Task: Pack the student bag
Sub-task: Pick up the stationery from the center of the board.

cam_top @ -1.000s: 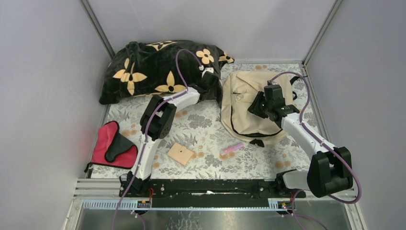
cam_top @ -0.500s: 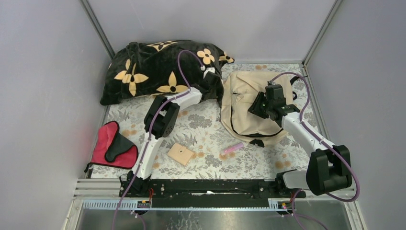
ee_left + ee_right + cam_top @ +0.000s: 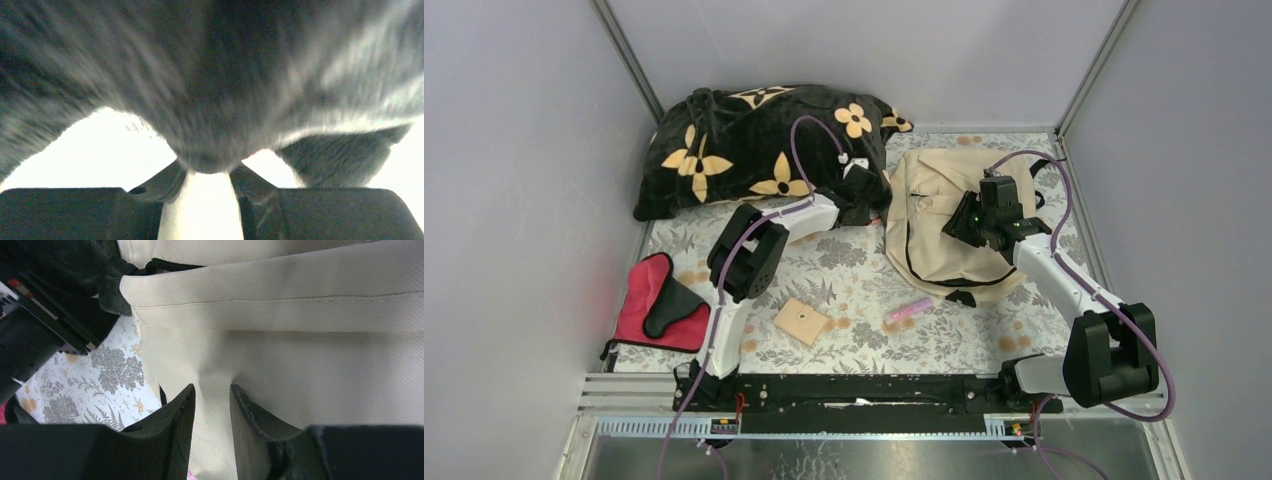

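Note:
The student bag (image 3: pixel 934 240), beige with dark zipper lines, lies flat at the back right of the flowered table cover. My right gripper (image 3: pixel 964 222) rests on its middle. In the right wrist view that gripper (image 3: pixel 212 387) is part open over a puckered fold of the bag (image 3: pixel 300 340). My left gripper (image 3: pixel 876 200) is at the right end of the black flower pillow (image 3: pixel 744 150), just left of the bag. Seen from the left wrist, the gripper (image 3: pixel 208 167) pinches a lump of the fuzzy dark pillow (image 3: pixel 200 75), which fills the blurred view.
A red-and-black pouch (image 3: pixel 659 305) lies at the near left. A tan square block (image 3: pixel 802 321) and a pink pen (image 3: pixel 909 309) lie on the flowered cover in front of the bag. Grey walls close in the table on three sides.
My left gripper has shifted a little toward the near side of the table and its jaws have narrowed onto the pillow fabric. The right gripper has held still, part open, at the bag.

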Controlling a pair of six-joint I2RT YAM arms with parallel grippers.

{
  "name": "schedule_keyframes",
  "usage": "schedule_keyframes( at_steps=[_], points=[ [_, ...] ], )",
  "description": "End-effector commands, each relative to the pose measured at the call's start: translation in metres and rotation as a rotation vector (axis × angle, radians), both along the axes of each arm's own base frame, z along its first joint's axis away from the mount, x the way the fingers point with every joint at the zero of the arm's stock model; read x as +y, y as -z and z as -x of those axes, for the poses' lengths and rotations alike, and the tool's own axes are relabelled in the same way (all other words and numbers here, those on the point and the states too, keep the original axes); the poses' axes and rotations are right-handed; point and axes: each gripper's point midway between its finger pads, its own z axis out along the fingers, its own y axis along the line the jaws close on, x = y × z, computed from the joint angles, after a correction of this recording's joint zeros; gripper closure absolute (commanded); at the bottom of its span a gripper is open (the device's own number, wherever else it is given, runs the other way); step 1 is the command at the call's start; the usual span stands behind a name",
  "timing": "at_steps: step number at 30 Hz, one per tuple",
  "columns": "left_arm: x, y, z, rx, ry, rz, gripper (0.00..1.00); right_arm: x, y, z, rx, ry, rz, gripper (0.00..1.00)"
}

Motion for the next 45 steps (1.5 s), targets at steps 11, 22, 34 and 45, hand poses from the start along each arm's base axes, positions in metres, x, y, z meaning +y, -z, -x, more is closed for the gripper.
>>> schedule_keyframes(
  at_steps=[11, 22, 34, 45],
  points=[
    [0.001, -0.009, 0.04, 0.014, 0.245, -0.253, 0.3, -0.001, -0.018, 0.001, -0.042, -0.01, -0.014, 0.62],
    [-0.021, -0.02, 0.052, 0.002, 0.477, -0.176, 0.32, -0.001, -0.016, 0.004, -0.034, -0.006, -0.013, 0.61],
    [-0.039, -0.009, 0.06, 0.05, 0.505, -0.126, 0.31, -0.002, -0.016, 0.005, -0.037, -0.008, -0.014, 0.61],
    [-0.059, 0.005, 0.061, 0.064, 0.524, -0.113, 0.31, 0.0, -0.014, 0.004, -0.032, -0.01, -0.019, 0.61]
  ],
)
